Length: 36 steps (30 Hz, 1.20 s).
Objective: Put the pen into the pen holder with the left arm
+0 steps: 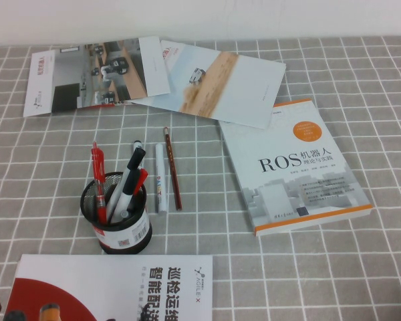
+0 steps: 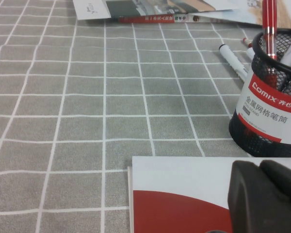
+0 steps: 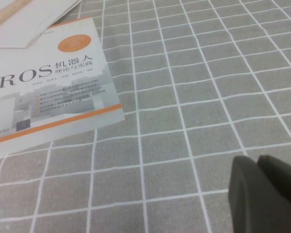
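The slim red pen (image 1: 98, 175) stands upright in the black wire-mesh pen holder (image 1: 119, 226), with its clip end sticking out above the rim. It also shows in the left wrist view (image 2: 269, 25), inside the holder (image 2: 267, 112). Black and red-capped markers (image 1: 130, 180) stand in the same holder. My left gripper (image 2: 259, 167) is shut and empty, low over the red-and-white booklet (image 2: 184, 194), short of the holder. My right gripper (image 3: 257, 162) is shut and empty over bare cloth, apart from the ROS book (image 3: 48, 87).
A white marker (image 1: 160, 178) and a thin dark pencil (image 1: 173, 168) lie right of the holder. The ROS book (image 1: 294, 167) lies at the right, brochures (image 1: 93, 73) (image 1: 217, 80) at the back, and a booklet (image 1: 113, 287) at the front edge.
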Each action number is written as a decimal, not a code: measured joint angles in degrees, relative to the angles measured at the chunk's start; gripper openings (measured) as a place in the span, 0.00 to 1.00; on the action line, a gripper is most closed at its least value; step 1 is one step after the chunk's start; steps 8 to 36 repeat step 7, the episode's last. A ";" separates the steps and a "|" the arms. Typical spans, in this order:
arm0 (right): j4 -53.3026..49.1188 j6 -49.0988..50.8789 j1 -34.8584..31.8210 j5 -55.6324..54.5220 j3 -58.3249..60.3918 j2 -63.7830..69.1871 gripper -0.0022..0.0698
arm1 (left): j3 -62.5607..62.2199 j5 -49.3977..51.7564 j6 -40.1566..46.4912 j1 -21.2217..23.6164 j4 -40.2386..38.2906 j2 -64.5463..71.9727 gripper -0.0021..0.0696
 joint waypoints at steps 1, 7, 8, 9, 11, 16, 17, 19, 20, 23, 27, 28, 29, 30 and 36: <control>0.00 0.00 0.00 0.00 0.00 0.00 0.01 | 0.00 0.00 -0.12 0.00 0.00 0.00 0.03; 0.00 0.00 0.00 0.00 0.00 0.00 0.01 | 0.00 0.00 -0.22 0.00 0.03 0.00 0.03; 0.00 0.00 0.00 0.00 0.00 0.00 0.01 | 0.00 0.00 -0.22 0.00 0.03 0.00 0.03; 0.00 0.00 0.00 0.00 0.00 0.00 0.01 | 0.00 0.00 -0.22 0.00 0.03 0.00 0.03; 0.00 0.00 0.00 0.00 0.00 0.00 0.01 | 0.00 0.00 -0.22 0.00 0.03 0.00 0.03; 0.00 0.00 0.00 0.00 0.00 0.00 0.01 | 0.00 0.00 -0.22 0.00 0.03 0.00 0.03; 0.00 0.00 0.00 0.00 0.00 0.00 0.01 | 0.00 0.00 -0.22 0.00 0.03 0.00 0.03; 0.00 0.00 0.00 0.00 0.00 0.00 0.01 | 0.00 0.00 -0.22 0.00 0.03 0.00 0.03; 0.00 0.00 0.00 0.00 0.00 0.00 0.01 | 0.00 0.00 -0.22 0.00 0.03 0.00 0.03; 0.00 0.00 0.00 0.00 0.00 0.00 0.01 | 0.00 0.00 -0.22 0.00 0.03 0.00 0.03; 0.00 0.00 0.00 0.00 0.00 0.00 0.01 | 0.00 0.00 -0.22 0.00 0.03 0.00 0.03; 0.00 0.00 0.00 0.00 0.00 0.00 0.01 | 0.00 0.00 -0.22 0.00 0.03 0.00 0.03; 0.00 0.00 0.00 0.00 0.00 0.00 0.01 | 0.00 0.00 -0.22 0.00 0.03 0.00 0.03; 0.00 0.00 0.00 0.00 0.00 0.00 0.01 | 0.00 0.00 -0.22 0.00 0.03 0.00 0.03; 0.00 0.00 0.00 0.00 0.00 0.00 0.01 | 0.00 0.00 -0.22 0.00 0.03 0.00 0.03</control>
